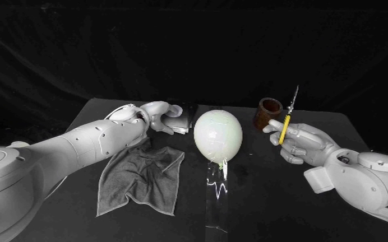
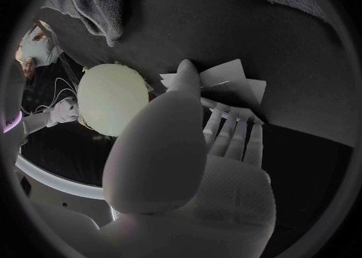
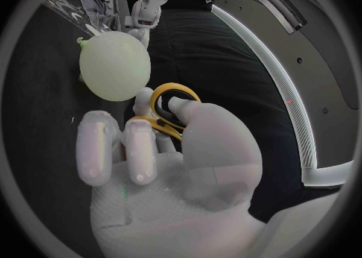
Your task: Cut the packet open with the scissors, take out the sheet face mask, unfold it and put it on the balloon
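- Table [image 1: 267,197]: black, matte, flat top w/ dark drape behind it.
- Cloth [image 1: 139,179]: grey, soft woven fabric, crumpled & partly folded. It lies flat on the table on the robot's left side, just beside the balloon's near end.
- Balloon [image 1: 218,134]: pale, smooth, egg-shaped w/ a slight sheen. Sits mid-table btwn the two hands, knot end toward the robot.
- Clear piece [image 1: 215,189]: glossy, see-through, long & narrow, running from the balloon's knot toward the robot. Can't tell what kind of stand it is.
- Left hand [image 1: 155,115]: silver, smooth shell, at the far-left side of the balloon but apart from it. Is open around the packet, not gripping it; in the left wrist view the thumb [image 2: 184,86] lies over it & the fingers [image 2: 226,134] sit close together under its edge.
- Right hand [image 1: 305,143]: silver, on the robot's right, well apart from the balloon. Fingers curled tight round the scissors' handles; right wrist view has the thumb tip in a yellow loop.
- Cup [image 1: 269,113]: brown, round, open-topped, upright at the far edge of the table, near the balloon's far end & just behind the right hand.
- Scissors [image 1: 285,127]: yellow rounded plastic loops, thin metal blades. Held upright in the right hand, tips pointing up, blades together as far as I can tell.
- Packet [image 1: 179,121]: thin, flat, rectangular w/ sharp corners, pale foil-like face. It's at the open left hand, just beside the balloon's far-left side. Can't tell if it rests on the table.
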Robot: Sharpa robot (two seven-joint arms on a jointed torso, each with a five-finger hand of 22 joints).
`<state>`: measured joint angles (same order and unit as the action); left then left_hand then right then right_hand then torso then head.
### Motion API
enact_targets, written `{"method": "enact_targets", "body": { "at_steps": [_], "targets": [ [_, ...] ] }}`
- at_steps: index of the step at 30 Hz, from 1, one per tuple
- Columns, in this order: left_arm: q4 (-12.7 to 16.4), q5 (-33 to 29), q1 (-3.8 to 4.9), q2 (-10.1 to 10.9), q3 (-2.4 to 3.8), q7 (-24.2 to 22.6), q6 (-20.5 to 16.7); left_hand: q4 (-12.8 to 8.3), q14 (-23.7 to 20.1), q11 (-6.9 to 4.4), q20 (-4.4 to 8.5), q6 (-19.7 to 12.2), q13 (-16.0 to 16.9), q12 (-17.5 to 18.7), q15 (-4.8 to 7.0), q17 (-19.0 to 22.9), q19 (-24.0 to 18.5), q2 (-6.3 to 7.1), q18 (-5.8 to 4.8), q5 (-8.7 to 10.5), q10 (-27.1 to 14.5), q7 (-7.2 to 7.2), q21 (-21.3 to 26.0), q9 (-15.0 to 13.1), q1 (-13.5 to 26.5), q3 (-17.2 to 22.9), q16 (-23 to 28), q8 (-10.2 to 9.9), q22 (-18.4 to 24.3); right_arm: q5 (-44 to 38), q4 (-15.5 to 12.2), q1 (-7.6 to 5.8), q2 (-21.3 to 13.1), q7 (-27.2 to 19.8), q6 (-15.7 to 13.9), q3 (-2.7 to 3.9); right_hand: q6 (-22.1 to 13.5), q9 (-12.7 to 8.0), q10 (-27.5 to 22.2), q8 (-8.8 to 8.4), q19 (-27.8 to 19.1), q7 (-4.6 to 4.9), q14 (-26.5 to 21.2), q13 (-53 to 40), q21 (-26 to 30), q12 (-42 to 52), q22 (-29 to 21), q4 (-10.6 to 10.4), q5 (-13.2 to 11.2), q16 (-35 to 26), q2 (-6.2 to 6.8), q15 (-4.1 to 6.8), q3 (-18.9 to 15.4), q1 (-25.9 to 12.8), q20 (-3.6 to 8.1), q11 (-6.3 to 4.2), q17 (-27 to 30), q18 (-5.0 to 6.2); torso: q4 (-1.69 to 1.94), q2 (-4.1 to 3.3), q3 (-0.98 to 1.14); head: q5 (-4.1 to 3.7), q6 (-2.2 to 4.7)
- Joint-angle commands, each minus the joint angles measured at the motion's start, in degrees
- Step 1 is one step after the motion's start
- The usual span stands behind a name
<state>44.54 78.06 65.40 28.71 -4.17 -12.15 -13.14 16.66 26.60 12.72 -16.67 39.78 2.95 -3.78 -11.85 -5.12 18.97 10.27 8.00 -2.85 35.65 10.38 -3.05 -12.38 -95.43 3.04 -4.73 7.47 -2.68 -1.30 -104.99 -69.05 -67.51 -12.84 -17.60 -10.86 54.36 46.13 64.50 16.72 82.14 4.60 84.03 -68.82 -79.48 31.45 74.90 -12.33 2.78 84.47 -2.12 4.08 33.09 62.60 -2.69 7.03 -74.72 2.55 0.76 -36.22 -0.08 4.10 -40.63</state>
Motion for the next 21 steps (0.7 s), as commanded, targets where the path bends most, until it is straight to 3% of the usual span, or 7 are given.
{"method": "enact_targets", "body": {
  "at_steps": [1,6,12,21],
  "targets": [
    [0.11,-0.55,-0.47,0.03,-0.27,0.06,2.50,-0.23,2.73,-0.17,-0.02,3.34,0.71,-1.03,0.11,-0.60,1.30,-2.41,0.89,0.10,4.09,3.83,-0.56,-1.67,-0.94,1.98,-0.84,1.37,-0.16,-1.12,-0.04,0.05,0.05,-0.41,0.76,0.02,0.47,-0.05,22.18,-0.23,-0.51,-0.04,3.00,-8.16,0.20,45.92,5.94,0.06,0.01,0.24,-2.23,-0.39,-0.25,1.93,-0.02,-7.14,0.08,0.57,0.02,0.01,0.00,0.11,-0.07],
    [0.54,-0.99,-0.50,0.29,-0.27,-0.39,3.11,-1.14,9.03,-0.65,-0.03,7.28,1.05,-2.19,0.21,-1.82,4.42,-4.30,0.98,0.11,12.79,3.17,-1.47,-2.52,-2.43,4.59,-2.61,3.13,-0.46,-1.36,-0.03,0.07,0.05,-0.42,0.76,0.02,0.47,-0.05,22.18,-0.23,-0.51,-0.04,3.00,-8.16,0.20,45.92,5.94,0.06,0.01,0.24,-2.23,-0.39,-0.25,1.93,-0.02,-7.14,0.08,0.57,0.00,-0.02,-0.01,0.19,-0.21],
    [1.70,-1.30,-0.51,0.88,-0.27,-0.74,3.50,-1.52,11.85,-1.32,0.01,9.30,0.90,-2.17,0.55,-2.32,5.46,-4.30,1.24,0.10,15.23,2.55,-1.64,-2.67,-2.75,5.81,-3.21,4.01,-0.38,-1.68,0.06,0.09,0.05,-0.40,0.79,0.01,0.64,-0.15,22.19,-0.33,-0.55,-0.07,3.01,-8.17,0.26,45.91,5.90,0.17,0.01,0.26,-2.24,-0.37,-0.30,2.01,-0.02,-7.16,0.01,0.59,0.09,0.00,0.01,0.18,-0.29],
    [4.44,-2.71,-0.51,2.48,-0.22,-0.31,4.36,-1.65,11.13,-0.97,-0.07,9.21,0.71,-1.55,0.45,-2.13,5.50,-3.45,1.23,0.12,15.48,2.84,-1.56,-2.44,-2.48,5.98,-2.81,3.79,-0.27,-2.35,0.25,0.13,0.10,-0.30,0.95,0.01,0.64,-0.15,22.19,-0.33,-0.55,-0.07,3.01,-8.17,0.26,45.91,5.90,0.17,0.01,0.26,-2.24,-0.37,-0.30,2.01,-0.02,-7.16,0.01,0.59,0.04,0.00,0.00,0.25,-0.22]
  ]
}}
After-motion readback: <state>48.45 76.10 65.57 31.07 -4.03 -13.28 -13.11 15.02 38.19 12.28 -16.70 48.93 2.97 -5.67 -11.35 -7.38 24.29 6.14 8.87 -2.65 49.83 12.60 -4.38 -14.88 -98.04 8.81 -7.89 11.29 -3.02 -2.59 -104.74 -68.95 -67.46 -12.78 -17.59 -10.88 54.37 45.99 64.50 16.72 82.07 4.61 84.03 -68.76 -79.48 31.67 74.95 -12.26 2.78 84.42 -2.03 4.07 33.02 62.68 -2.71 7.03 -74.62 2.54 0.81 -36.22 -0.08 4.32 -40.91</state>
